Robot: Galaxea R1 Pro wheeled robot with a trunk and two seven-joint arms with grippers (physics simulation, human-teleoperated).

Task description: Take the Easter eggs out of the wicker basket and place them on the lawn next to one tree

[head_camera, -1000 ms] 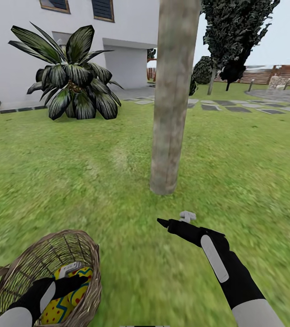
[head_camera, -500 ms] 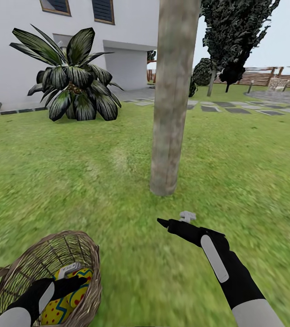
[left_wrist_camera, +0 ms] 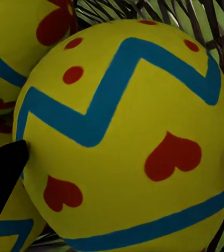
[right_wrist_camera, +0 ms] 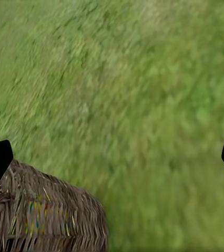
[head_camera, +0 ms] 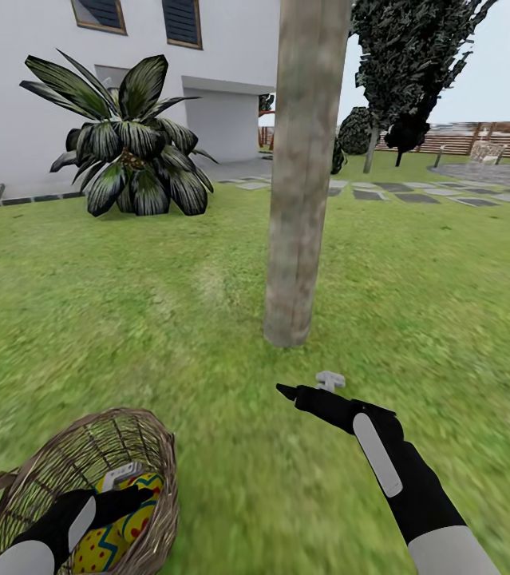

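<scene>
Lawn (head_camera: 207, 279), basket (head_camera: 87, 455), claw (head_camera: 131, 499) hiding eggs (head_camera: 127, 523)

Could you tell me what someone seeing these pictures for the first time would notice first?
The thick grey-brown tree trunk rises from the lawn at the centre of the head view, just beyond the right gripper. At the lower left, the left gripper reaches into the wicker basket, and the left wrist view looks closely at a yellow Easter egg with blue zigzags and red hearts. A dark-leaved palm stands before the white house.
</scene>
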